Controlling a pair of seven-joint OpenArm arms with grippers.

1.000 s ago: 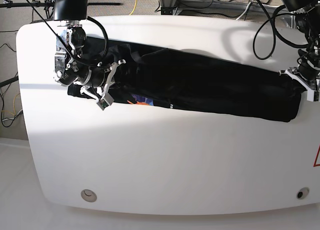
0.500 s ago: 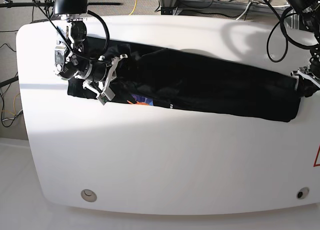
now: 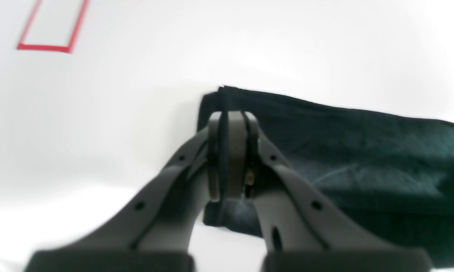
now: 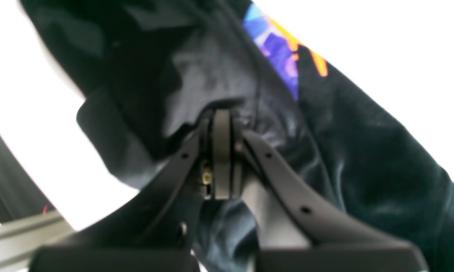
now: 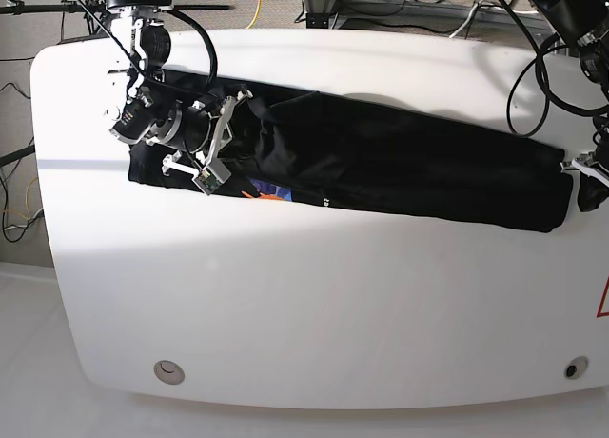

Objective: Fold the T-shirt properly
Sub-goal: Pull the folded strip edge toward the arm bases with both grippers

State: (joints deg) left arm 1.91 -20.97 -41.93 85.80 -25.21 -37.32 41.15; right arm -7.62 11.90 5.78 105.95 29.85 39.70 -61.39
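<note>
Left end effector (image 3: 228, 151): closed, pads together above the corner edge of the T-shirt (image 3: 343, 158), no cloth pinched between them. Seen in the base view at the far right end of the shirt (image 5: 582, 169), right at the bench (image 5: 314, 305) edge, with the arm coming down from the top right corner, cables looped above it.

Right end effector (image 4: 221, 158): closed as well, pads pressed together with bunched black cloth gathered round the tips; clamped on the shirt near its left end. In the base view (image 5: 228, 133), lying low over the cloth, wrist pointing toward the middle of the bench, arm reaching down from the top left mount and bent at the elbow.

T-shirt (image 5: 400, 167): stretched into a long, narrow black band across the upper half of the white bench, running from the left side slightly downward to the right edge. Looks folded lengthwise, right end square. Small patch of orange, purple and blue print (image 4: 279, 45) peeking out along the near edge, just beside the right end effector. Cloth rumpled and heaped around that end, flatter toward the other.

Red outlined mark (image 3: 51, 26) on the bench surface, well apart from the shirt corner, in the left wrist view.
</note>
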